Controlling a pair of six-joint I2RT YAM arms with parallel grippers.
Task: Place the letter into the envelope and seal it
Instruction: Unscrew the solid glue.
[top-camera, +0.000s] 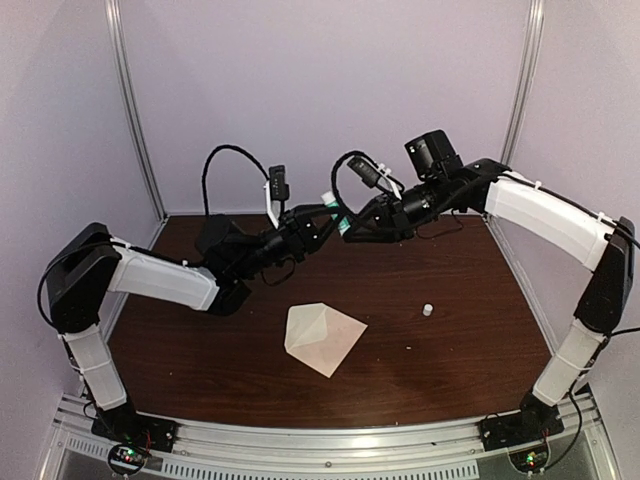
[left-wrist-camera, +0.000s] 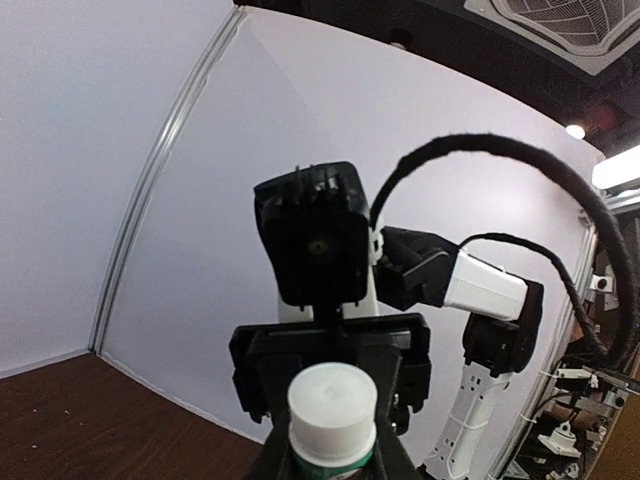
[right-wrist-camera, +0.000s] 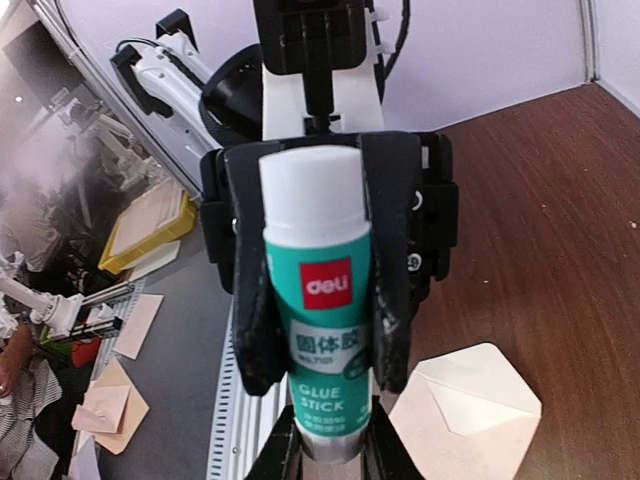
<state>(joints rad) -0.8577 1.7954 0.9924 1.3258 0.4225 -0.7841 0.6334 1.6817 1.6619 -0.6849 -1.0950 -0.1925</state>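
Note:
A green glue stick (right-wrist-camera: 318, 300) with a white end (left-wrist-camera: 332, 400) is held in the air above the back of the table. Both grippers meet on it head-on. My right gripper (right-wrist-camera: 330, 462) is shut on its lower end, and my left gripper (right-wrist-camera: 318, 375) is shut round its body. From above, the left gripper (top-camera: 325, 226) and right gripper (top-camera: 356, 224) touch tip to tip over the stick (top-camera: 340, 214). The cream envelope (top-camera: 322, 338) lies flat on the table with its triangular flap open, also seen below the stick (right-wrist-camera: 470, 415). No separate letter shows.
A small white cylinder (top-camera: 427, 310) stands on the brown table (top-camera: 450, 350) right of the envelope. White walls with metal posts (top-camera: 135, 110) close in the back and sides. The arm bases sit on the rail (top-camera: 320, 440) at the near edge.

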